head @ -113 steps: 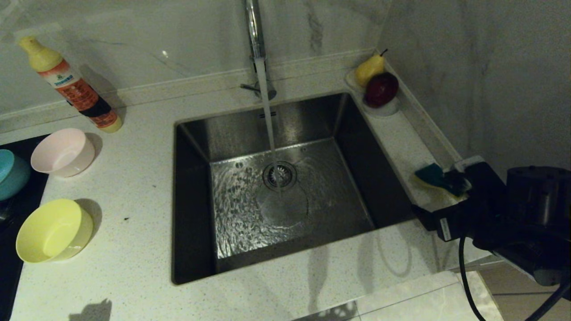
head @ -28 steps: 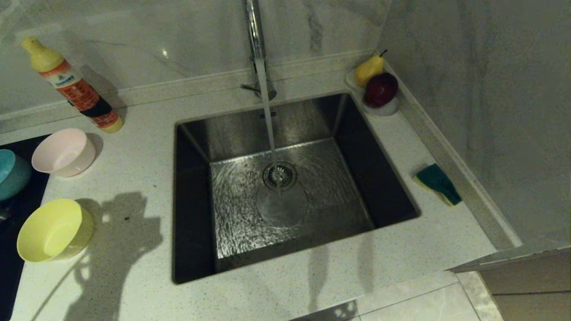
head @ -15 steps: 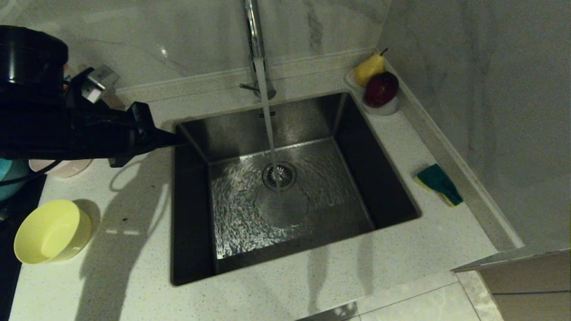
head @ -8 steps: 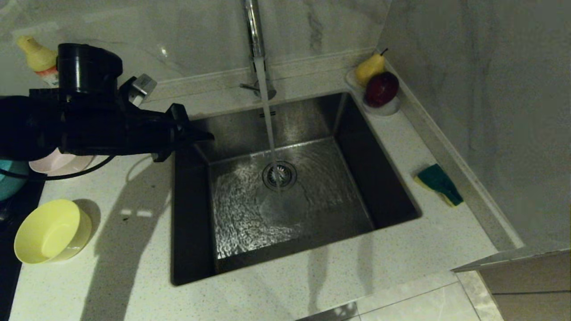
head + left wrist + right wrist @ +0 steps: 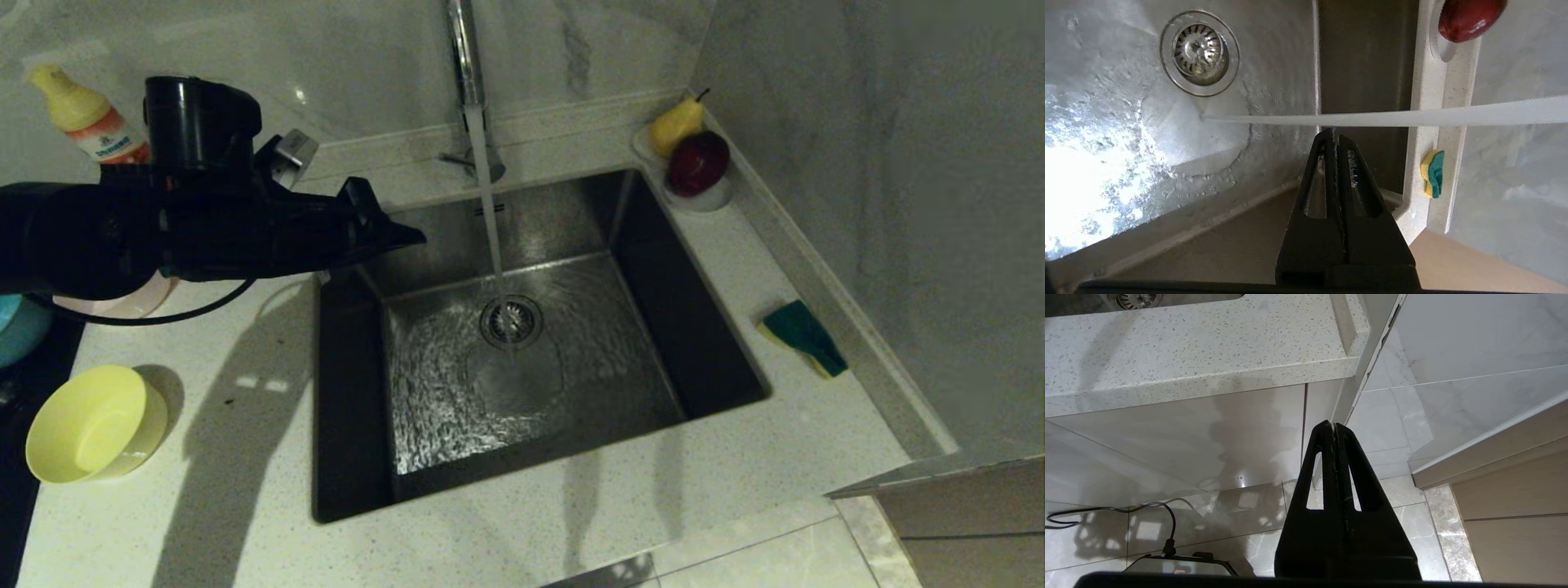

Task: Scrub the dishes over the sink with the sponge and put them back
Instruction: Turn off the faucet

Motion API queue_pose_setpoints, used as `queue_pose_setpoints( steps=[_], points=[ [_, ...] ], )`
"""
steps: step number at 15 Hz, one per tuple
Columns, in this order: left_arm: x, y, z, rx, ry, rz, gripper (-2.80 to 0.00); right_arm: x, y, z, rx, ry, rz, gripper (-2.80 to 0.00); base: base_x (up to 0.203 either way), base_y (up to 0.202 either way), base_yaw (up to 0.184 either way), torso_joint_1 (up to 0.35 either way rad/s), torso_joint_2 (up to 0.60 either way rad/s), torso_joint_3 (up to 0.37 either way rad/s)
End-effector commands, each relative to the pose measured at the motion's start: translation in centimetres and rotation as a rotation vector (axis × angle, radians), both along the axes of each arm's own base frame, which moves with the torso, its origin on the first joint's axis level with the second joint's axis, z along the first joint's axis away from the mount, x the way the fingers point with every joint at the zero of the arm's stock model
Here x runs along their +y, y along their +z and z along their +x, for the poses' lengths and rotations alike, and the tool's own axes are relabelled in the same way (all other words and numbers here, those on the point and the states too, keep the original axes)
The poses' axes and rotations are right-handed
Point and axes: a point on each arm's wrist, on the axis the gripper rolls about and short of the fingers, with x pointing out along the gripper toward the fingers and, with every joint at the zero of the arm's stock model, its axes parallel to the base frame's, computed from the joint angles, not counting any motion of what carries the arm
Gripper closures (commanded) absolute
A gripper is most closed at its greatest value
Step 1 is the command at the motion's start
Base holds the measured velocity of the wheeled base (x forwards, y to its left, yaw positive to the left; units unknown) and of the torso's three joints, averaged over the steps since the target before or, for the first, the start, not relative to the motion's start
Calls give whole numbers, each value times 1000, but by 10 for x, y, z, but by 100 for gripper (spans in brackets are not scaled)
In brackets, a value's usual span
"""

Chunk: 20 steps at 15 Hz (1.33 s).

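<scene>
Water runs from the tap [image 5: 464, 49] into the sink [image 5: 702, 351], down onto the floor just in front of the drain strainer [image 5: 512, 320]. My left gripper [image 5: 418, 238] is shut and empty, slanting down above the sink's back left corner, its tip just short of the water stream [image 5: 1412, 116]. In the left wrist view the gripper [image 5: 1333, 134] points across the basin. The sponge [image 5: 804, 336], green side up, lies on the counter right of the sink. The yellow bowl [image 5: 94, 425] stands at the front left. My arm hides most of the pink bowl [image 5: 122, 304]. The blue bowl [image 5: 16, 327] peeks in at the left edge. My right gripper [image 5: 1333, 426] is shut, out past the counter's front edge and higher than the counter top.
A detergent bottle [image 5: 86, 118] stands at the back left. A white dish [image 5: 710, 196] with a pear and a red apple sits in the back right corner. The black stove top [image 5: 12, 506] borders the counter's left side. A wall closes the right side.
My left arm came in from the left and moved right, from over the counter to over the sink's back left corner. The right arm left the head view; the sponge stayed.
</scene>
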Motion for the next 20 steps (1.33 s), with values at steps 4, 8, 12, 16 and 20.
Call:
queue_pose_setpoints(
  steps=[4,8,12,16,20],
  points=[
    [-8,2,4,-30,-11,-42,0,0,0,0,0,1,0,0,0,0,0,0,0,0],
    [-11,3,10,-53,-8,-73,0,0,0,0,0,1,-2,0,0,0,0,0,0,0],
    [-13,-4,23,-102,45,-71,0,0,0,0,0,0,-1,0,0,0,0,0,0,0],
    [-14,1,31,-159,93,-107,0,0,0,0,0,0,0,0,0,0,0,0,0,0],
    [-16,4,36,-153,95,-142,0,0,0,0,0,0,-2,0,0,0,0,0,0,0]
  ],
)
